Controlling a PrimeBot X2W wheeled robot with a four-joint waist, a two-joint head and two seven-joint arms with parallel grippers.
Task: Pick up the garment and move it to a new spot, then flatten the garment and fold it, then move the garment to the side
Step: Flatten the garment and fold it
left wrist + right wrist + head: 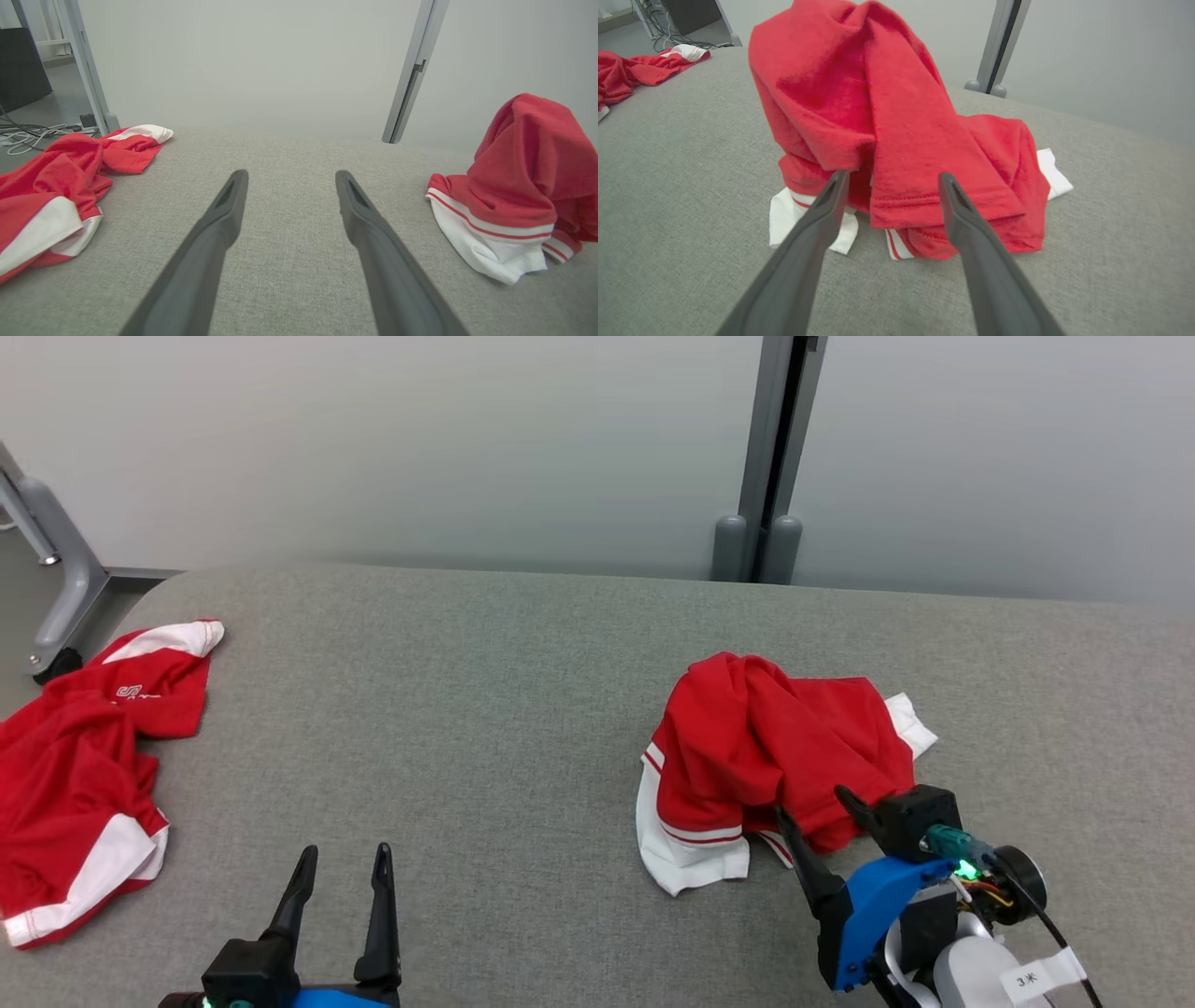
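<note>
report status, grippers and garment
Left gripper open over grey surface. Right gripper open, straddling near hem of crumpled red garment, not gripping. Second red garment far left, clear.

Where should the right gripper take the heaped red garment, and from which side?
Probably the stitched hem flap on the near side of the heaped garment. It hangs loose over the pile, facing the open right gripper, whose fingers flank it. Approach low from the robot's side, then close on that edge.
</note>
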